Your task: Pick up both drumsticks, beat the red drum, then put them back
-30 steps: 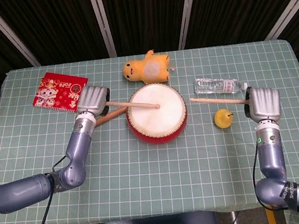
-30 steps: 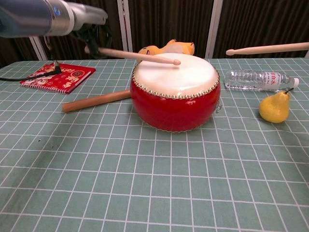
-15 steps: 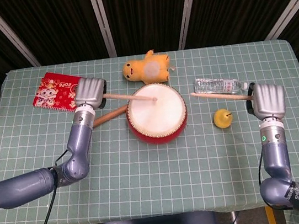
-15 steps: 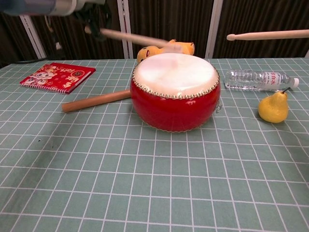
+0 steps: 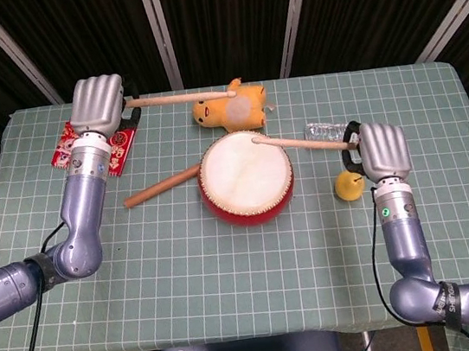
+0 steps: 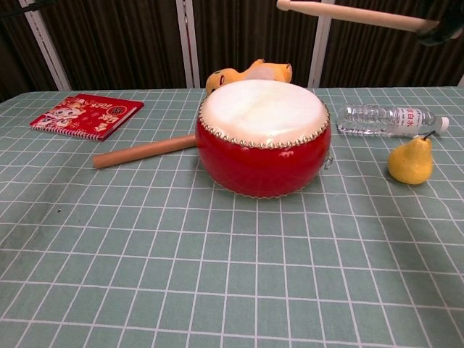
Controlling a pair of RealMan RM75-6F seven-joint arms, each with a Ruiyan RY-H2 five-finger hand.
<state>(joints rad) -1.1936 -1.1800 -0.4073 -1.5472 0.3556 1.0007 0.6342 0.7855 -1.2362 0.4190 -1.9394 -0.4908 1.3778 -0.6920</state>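
The desk [image 5: 234,298], under a green checked cloth, carries the round red drum with a white skin [image 5: 245,176] at its middle. The left hand [image 5: 98,105] is raised, fingers [image 5: 94,97] clenched around a pale wooden drumstick [image 5: 178,99] whose tip reaches out over the yellow plush toy [image 5: 229,108]. The right hand [image 5: 384,148] grasps the second pale drumstick [image 5: 304,142], its tip over the drumhead's far edge.

A thicker brown wooden rod [image 5: 162,186] lies on the cloth beyond the left fingers' reach, touching the drum's side. A yellow pear [image 6: 411,160] and a clear plastic water bottle [image 6: 388,119] sit just under the right fingers; a low swing could knock either, and a loose grip might let a stick slip on impact.

Only the head view shows both hands; the chest view shows the right stick held well above the skin, not touching.
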